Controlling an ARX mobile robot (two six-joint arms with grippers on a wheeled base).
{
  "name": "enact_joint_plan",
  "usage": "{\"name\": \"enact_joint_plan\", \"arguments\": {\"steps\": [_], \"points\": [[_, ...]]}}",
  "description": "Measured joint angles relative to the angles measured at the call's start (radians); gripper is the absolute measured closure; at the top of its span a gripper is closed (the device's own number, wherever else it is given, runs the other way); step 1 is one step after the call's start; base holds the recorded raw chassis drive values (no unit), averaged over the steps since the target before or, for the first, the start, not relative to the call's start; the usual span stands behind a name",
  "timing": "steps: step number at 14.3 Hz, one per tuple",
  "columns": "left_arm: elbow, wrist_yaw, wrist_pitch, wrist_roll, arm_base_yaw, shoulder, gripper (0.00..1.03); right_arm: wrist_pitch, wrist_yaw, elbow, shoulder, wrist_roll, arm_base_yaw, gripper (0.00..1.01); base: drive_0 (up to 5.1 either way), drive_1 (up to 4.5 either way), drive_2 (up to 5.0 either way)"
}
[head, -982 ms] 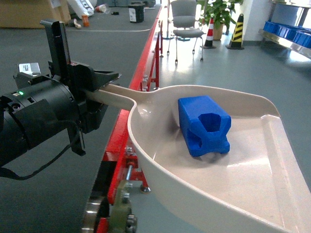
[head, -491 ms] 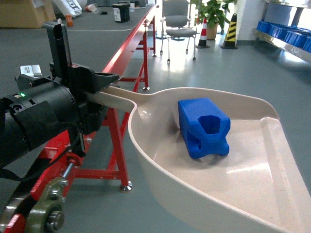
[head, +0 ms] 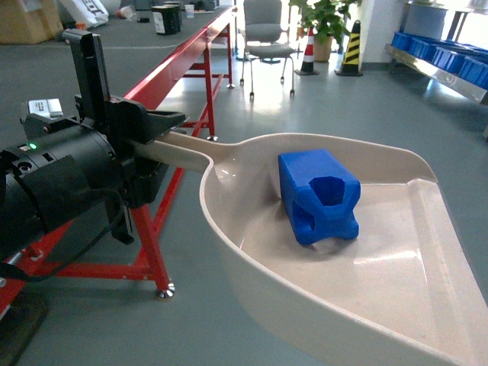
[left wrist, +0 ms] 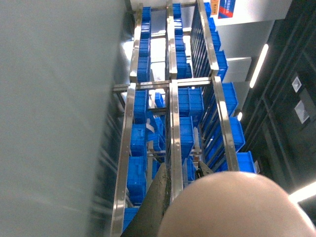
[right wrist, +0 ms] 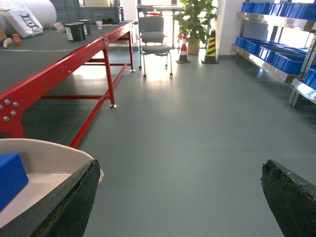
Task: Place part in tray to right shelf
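gripping the tray (head: 381, 252) by its handle at frame left, the left gripper (head: 156, 145) carries the part (head: 319, 196) at centre. only the right wrist view shows the right gripper (right wrist: 180, 200), jaws spread, empty. the shelf (head: 450, 65) sits upper right; red table legs have shifted left since earlier.

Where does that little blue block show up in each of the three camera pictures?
Head view: the blue block lies in the middle of the picture, inside the cream tray.
Left wrist view: not in it; only steel racks with blue crates.
Right wrist view: one corner of the block at the lower left edge, in the tray.
Shared landmark: the red table frame, in the head and right wrist views.
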Motion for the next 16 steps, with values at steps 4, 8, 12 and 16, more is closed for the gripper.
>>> {"name": "enact_joint_plan", "arguments": {"steps": [4, 8, 12, 16], "points": [[0.0, 0.002, -0.005, 0.001, 0.0, 0.0, 0.9, 0.0, 0.0, 0.0, 0.0, 0.0, 0.0, 0.03, 5.1, -2.4, -2.4], [0.0, 0.002, -0.006, 0.0, 0.0, 0.0, 0.9, 0.0, 0.0, 0.0, 0.0, 0.0, 0.0, 0.03, 5.1, -2.4, -2.4], [0.0, 0.015, -0.004, 0.0, -0.016, 0.0, 0.9, 0.001, 0.003, 0.0, 0.0, 0.0, 0.0, 0.03, 0.0, 0.0, 0.0], [-0.002, 0.002, -0.005, 0.0, 0.0, 0.0, 0.9, -0.001, 0.003, 0.0, 0.0, 0.0, 0.0, 0.03, -0.1, 3.06, -3.2]]}}
